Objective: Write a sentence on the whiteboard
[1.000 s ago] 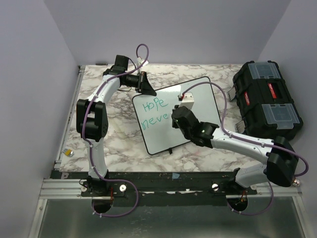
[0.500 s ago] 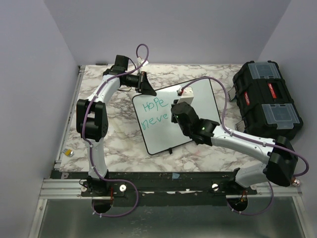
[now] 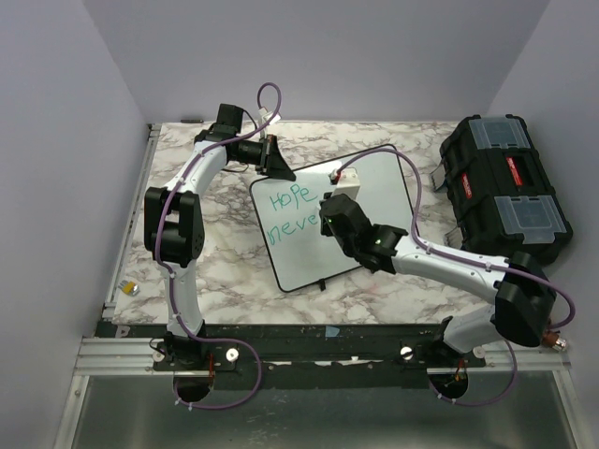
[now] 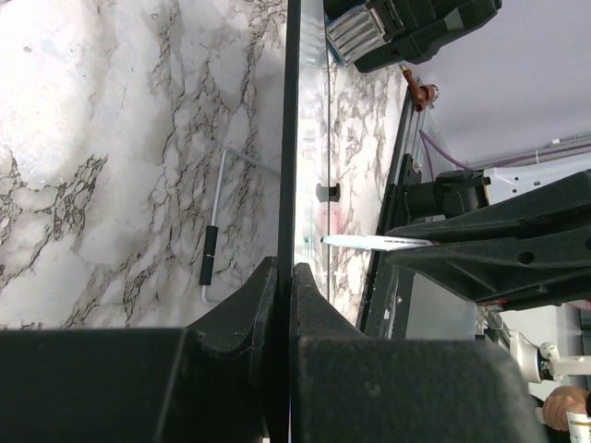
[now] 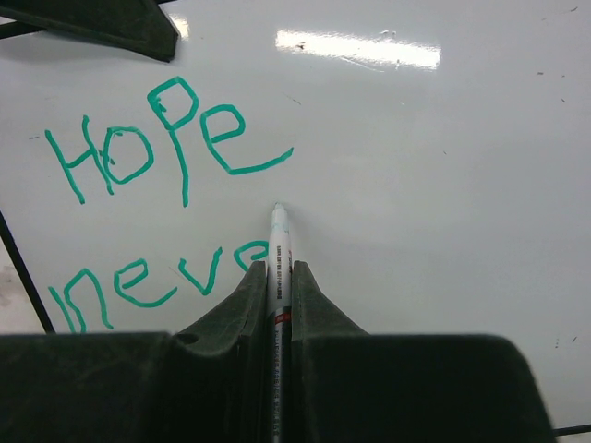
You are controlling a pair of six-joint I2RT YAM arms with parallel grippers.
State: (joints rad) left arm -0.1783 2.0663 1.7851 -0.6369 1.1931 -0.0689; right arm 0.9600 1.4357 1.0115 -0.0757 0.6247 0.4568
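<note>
The whiteboard [image 3: 379,201] lies tilted on the marble table, and its black frame edge shows end-on in the left wrist view [image 4: 292,138]. The sentence [image 3: 290,213] reads "Hope" over "neve" in green-teal. In the right wrist view, "Hope" [image 5: 157,138] is above "neve" [image 5: 138,281]. My left gripper [image 3: 279,166] is shut on the board's top-left edge [image 4: 284,272]. My right gripper [image 3: 329,217] is shut on a white marker [image 5: 279,254]. The marker's tip is just off the board, just right of the last "e". The marker also shows in the left wrist view [image 4: 369,242].
A black toolbox [image 3: 501,192] with clear lid compartments stands at the right edge of the table [image 3: 215,267] and shows in the left wrist view [image 4: 406,28]. A small yellow object [image 3: 132,289] lies at the table's left edge. A thin metal wire stand shows behind the board.
My right gripper has moved left and up across the board with the marker, to the end of "neve". The writing looks the same. The left arm has not moved.
</note>
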